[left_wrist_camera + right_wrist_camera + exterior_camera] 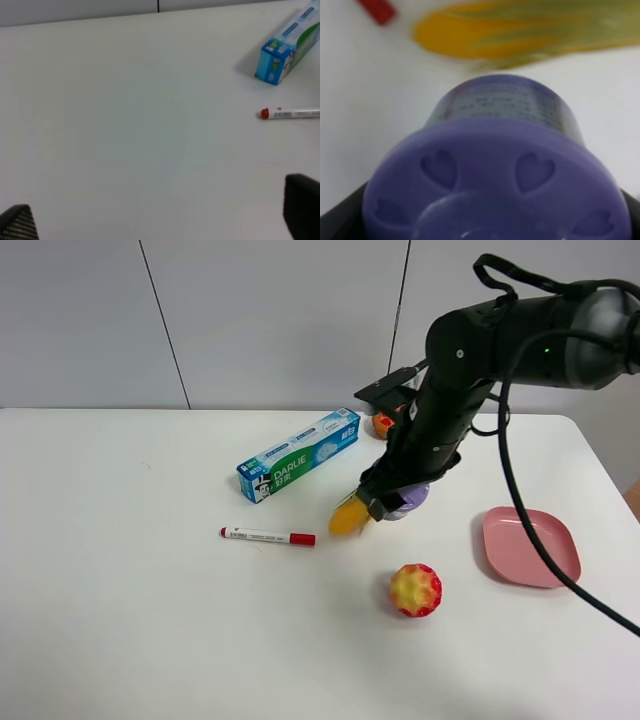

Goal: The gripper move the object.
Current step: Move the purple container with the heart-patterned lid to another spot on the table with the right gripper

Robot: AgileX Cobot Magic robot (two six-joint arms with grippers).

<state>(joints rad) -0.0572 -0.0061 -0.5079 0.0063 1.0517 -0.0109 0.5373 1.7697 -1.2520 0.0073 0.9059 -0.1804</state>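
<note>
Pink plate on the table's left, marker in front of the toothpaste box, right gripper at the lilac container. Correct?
No: the pink plate sits on the right of the table, per the exterior high view. Marker, toothpaste box and right gripper at the lilac container are as stated.

Lilac heart-patterned object (495, 190), pink plate (530, 545)

"DARLIE" in white capitals on the side of the blue-green box (299, 455); the smaller print next to it is too fine to read. The label on the marker (267, 536) is illegible. Dark print on the wall of the lilac container (505, 107) is blurred and unreadable.
</note>
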